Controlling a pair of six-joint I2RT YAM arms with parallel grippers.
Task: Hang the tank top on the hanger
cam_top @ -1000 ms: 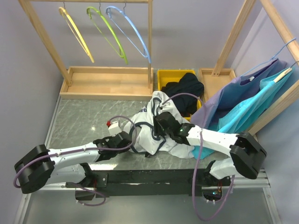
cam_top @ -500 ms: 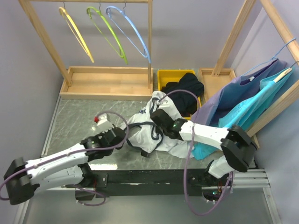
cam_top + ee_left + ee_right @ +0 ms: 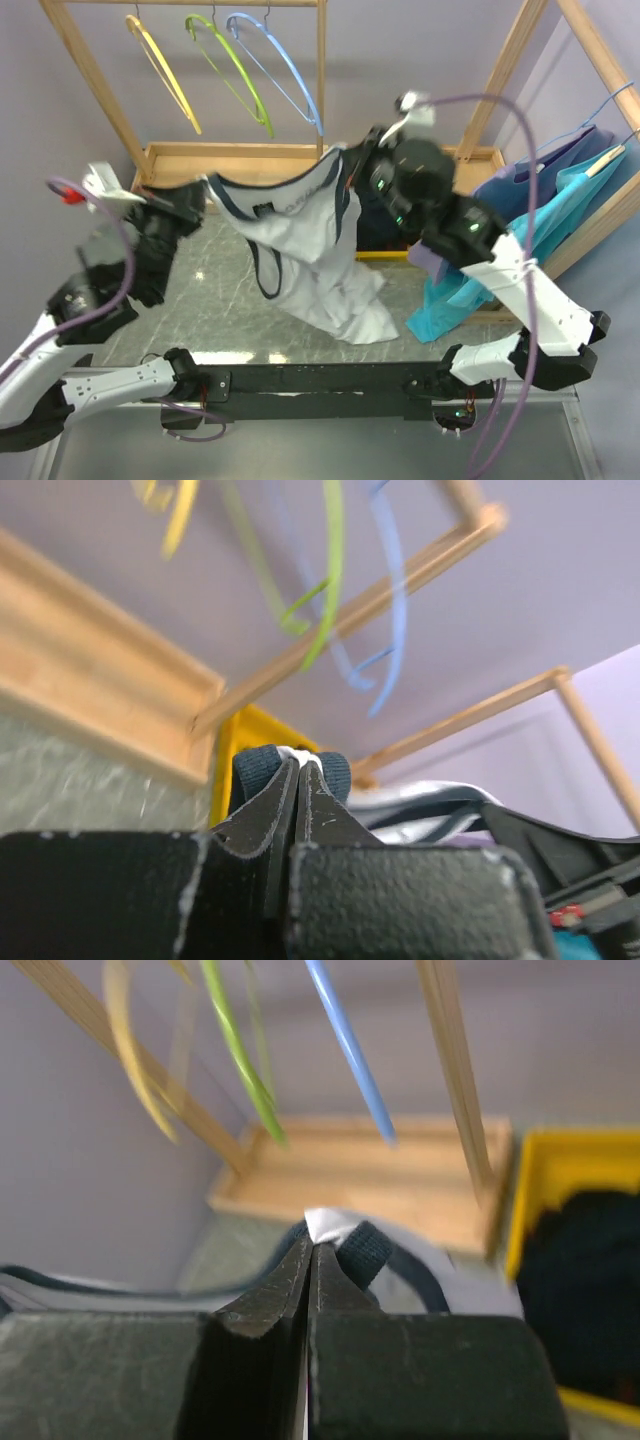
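The white tank top with navy trim hangs in the air above the table, stretched between my two grippers. My left gripper is shut on its left shoulder strap. On the right shoulder strap my right gripper is shut. In each wrist view the jaws are pressed together with white cloth and navy trim poking out past the tips. The yellow hanger hangs on the wooden rail at the back left, above and behind the left gripper, apart from the shirt.
A lime-green hanger and a light-blue hanger hang right of the yellow one. The rack's wooden base tray lies behind the shirt. A yellow bin holds a black garment. Blue and teal garments hang at right.
Both grippers closed on the tank top's straps on the table, then lifted it up and back, spreading it between them. The shirt now hangs in the air near the hanger rack.
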